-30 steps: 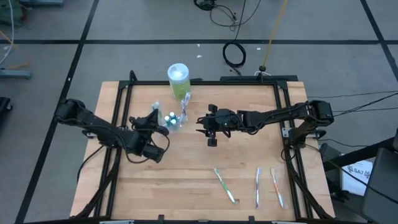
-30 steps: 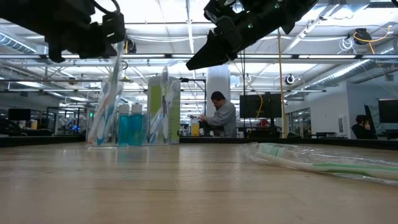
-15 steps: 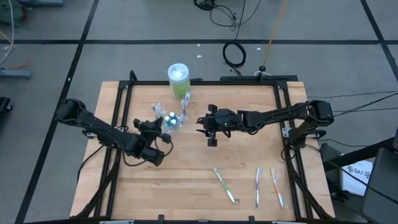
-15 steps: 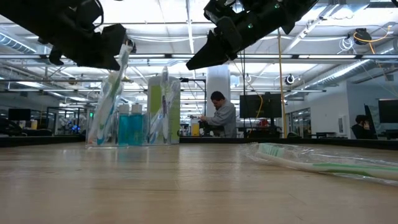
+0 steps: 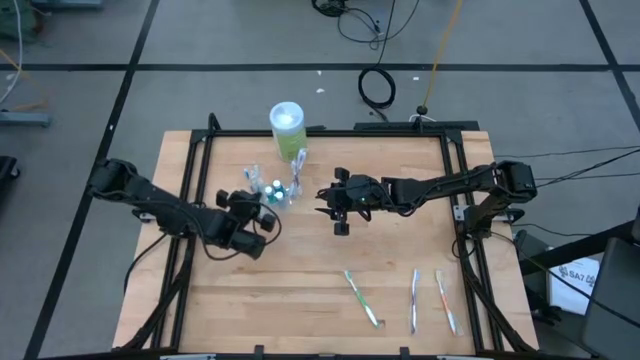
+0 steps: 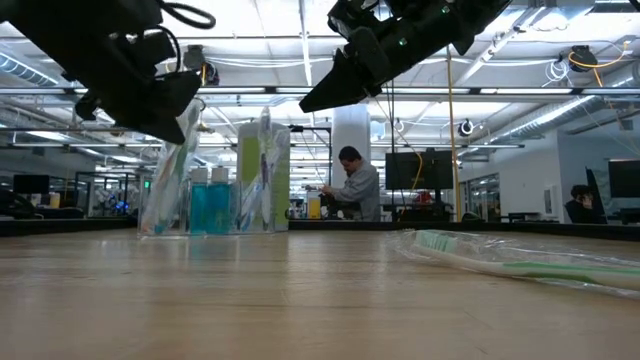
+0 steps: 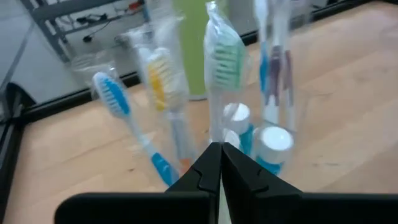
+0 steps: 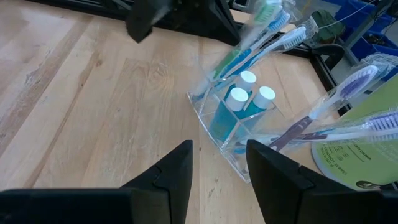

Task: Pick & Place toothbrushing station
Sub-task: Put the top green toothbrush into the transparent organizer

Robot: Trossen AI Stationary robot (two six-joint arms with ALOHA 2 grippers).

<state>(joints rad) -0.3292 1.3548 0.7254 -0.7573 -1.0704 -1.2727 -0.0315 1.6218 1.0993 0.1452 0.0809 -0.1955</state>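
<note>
The toothbrushing station (image 5: 275, 190) is a clear holder on the table's far middle. It carries several wrapped toothbrushes and small bottles of blue liquid with white caps (image 8: 249, 93). My left gripper (image 5: 258, 208) sits just on its near left, shut on a wrapped green-bristled toothbrush (image 7: 224, 59) that leans into the holder (image 6: 215, 190). My right gripper (image 5: 338, 222) hovers open to the holder's right, above the table, with nothing between its fingers (image 8: 217, 155). Three more toothbrushes (image 5: 362, 297) (image 5: 415, 298) (image 5: 446, 302) lie flat near the front edge. My left gripper pinches the wrapped toothbrush between its two shut fingertips (image 7: 214, 155), somewhere below the bristle head. The fingers come slanting down from the table's left and hide the spot itself. The brush leans tilted, head up, its lower end (image 6: 152, 222) down in the clear holder.
A tall green-labelled container (image 5: 287, 128) stands at the table's far edge just behind the holder. A black frame (image 5: 190, 160) runs round the wooden top. People sit in the room beyond the table (image 6: 355, 185).
My left gripper has sunk a little beside the holder and rolled its wrist, staying shut. The toothbrush in it has tipped from nearly upright to a lean, its lower end staying in the holder.
</note>
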